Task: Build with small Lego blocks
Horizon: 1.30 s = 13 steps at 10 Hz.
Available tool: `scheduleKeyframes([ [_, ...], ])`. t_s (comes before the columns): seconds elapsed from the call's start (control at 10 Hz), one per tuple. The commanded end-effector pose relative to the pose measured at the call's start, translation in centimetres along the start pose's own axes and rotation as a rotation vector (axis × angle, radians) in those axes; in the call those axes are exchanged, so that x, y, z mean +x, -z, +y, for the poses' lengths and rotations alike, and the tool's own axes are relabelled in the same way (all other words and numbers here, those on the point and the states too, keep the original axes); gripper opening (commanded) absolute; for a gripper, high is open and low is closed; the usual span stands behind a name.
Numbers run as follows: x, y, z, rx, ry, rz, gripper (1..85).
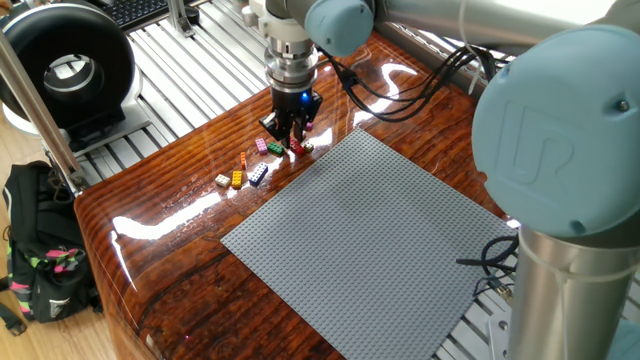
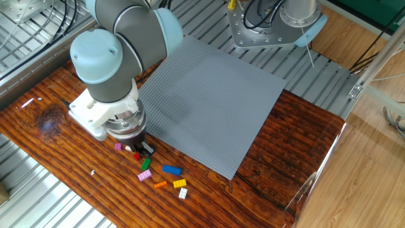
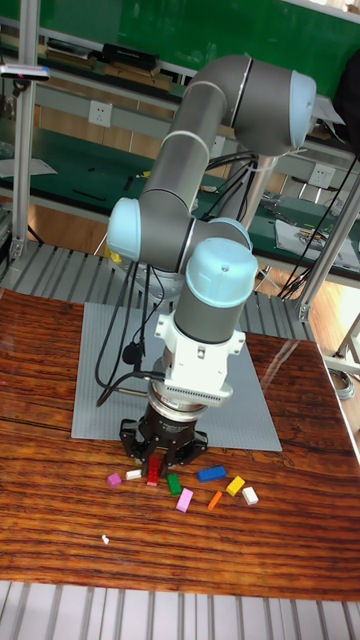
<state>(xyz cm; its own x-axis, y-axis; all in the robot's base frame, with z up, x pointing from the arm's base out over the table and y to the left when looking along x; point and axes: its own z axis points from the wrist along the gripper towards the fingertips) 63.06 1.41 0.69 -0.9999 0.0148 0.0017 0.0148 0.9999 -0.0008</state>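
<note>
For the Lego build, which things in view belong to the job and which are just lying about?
Job: small Lego blocks on the table beside the grey baseplate; hand down at the red block.

Lying about: black backpack, black ring-shaped device.
</note>
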Motion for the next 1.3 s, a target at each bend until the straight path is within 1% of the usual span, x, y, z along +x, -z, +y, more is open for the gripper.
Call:
scheduleKeyframes([
  [0.0,0.0,0.2,0.1,-0.011,-0.007,0.003,31.3],
  [0.5,-0.2,0.2,0.4,-0.019,-0.009,-0.001,31.0],
  [0.7,-0.4,0.3,1.1,-0.028,-0.02,-0.001,31.0],
  [0.8,-0.4,0.3,1.4,-0.026,-0.026,-0.001,30.7],
  [1.2,-0.3,0.5,1.0,-0.017,-0.021,0.002,29.7],
])
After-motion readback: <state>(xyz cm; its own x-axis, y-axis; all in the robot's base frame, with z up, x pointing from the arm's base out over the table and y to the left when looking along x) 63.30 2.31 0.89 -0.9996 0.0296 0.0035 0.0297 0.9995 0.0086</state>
